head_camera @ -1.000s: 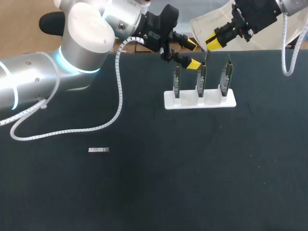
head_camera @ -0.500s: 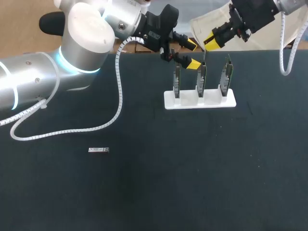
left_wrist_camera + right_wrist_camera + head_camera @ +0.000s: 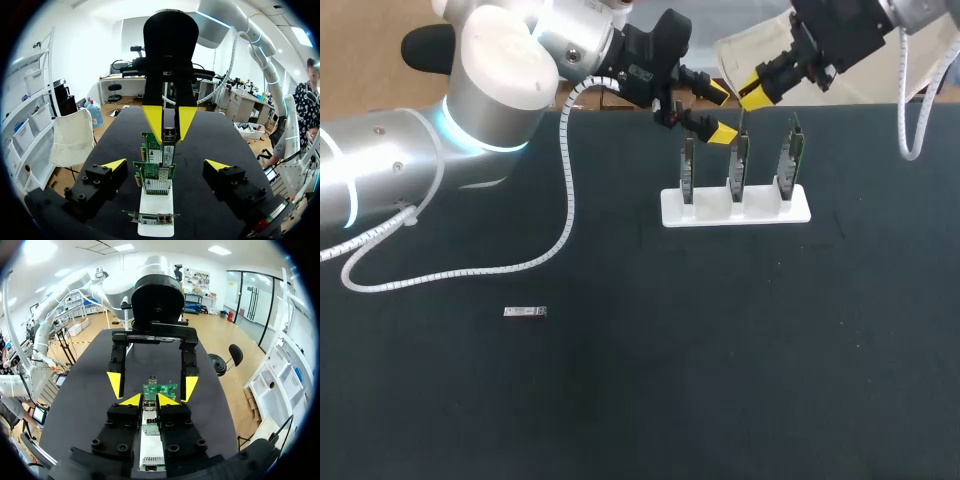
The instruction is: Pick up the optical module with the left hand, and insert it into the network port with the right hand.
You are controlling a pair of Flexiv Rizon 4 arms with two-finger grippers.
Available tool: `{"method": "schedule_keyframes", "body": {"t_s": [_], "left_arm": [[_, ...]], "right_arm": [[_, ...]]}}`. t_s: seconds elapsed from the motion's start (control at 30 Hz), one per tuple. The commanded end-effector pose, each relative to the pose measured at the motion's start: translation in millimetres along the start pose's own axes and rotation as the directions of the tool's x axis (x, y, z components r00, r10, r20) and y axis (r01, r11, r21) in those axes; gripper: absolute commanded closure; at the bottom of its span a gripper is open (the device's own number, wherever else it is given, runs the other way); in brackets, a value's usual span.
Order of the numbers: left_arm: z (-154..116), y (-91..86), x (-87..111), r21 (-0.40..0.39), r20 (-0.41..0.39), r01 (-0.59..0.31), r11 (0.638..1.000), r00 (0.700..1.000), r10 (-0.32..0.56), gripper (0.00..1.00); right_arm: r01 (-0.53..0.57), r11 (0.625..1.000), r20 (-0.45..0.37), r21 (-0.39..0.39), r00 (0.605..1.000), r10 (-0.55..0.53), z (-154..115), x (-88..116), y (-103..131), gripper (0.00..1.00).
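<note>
My right gripper (image 3: 756,92) hangs above the white stand (image 3: 735,210), which holds three upright green network cards (image 3: 740,165). It is shut on a small silver optical module (image 3: 170,136), also seen between its yellow tips in the right wrist view (image 3: 150,414). The module points down at the cards (image 3: 160,390). My left gripper (image 3: 718,112) is open and holds nothing, over the stand and facing the right gripper; the card row (image 3: 155,177) lies between its fingers (image 3: 114,165). A second silver module (image 3: 525,312) lies flat on the black table, far to the left.
A white coiled cable (image 3: 565,200) from my left arm trails over the table's left half. The black table (image 3: 720,350) runs wide in front of the stand. A pale chair back (image 3: 750,50) stands right behind the table's far edge.
My right gripper, with the module in it, has shifted slightly left over the cards. The left arm has stayed put.
</note>
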State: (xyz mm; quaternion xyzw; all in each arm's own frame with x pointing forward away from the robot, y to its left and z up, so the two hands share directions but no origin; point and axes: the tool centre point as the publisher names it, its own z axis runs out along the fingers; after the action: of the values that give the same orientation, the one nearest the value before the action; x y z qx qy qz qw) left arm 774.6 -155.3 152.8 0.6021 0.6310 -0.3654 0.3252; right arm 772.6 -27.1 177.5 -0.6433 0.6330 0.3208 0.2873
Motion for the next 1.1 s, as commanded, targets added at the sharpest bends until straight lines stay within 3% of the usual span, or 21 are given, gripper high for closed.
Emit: {"method": "schedule_keyframes", "body": {"t_s": [0.03, 1.1], "left_arm": [[0.4, 0.0, 0.3, -0.001, 0.0, -0.002, 1.0, 1.0, 0.002, 0.0], [0.4, 0.0, 0.3, -0.001, 0.0, -0.002, 1.0, 1.0, 0.002, 0.0]], "right_arm": [[0.001, 1.0, -0.003, 0.003, 1.0, -0.001, 1.1, 0.7, 0.0, 1.0], [0.007, 1.0, -0.009, 0.003, 1.0, -0.007, 2.5, 4.9, -6.6, 1.0]]}}
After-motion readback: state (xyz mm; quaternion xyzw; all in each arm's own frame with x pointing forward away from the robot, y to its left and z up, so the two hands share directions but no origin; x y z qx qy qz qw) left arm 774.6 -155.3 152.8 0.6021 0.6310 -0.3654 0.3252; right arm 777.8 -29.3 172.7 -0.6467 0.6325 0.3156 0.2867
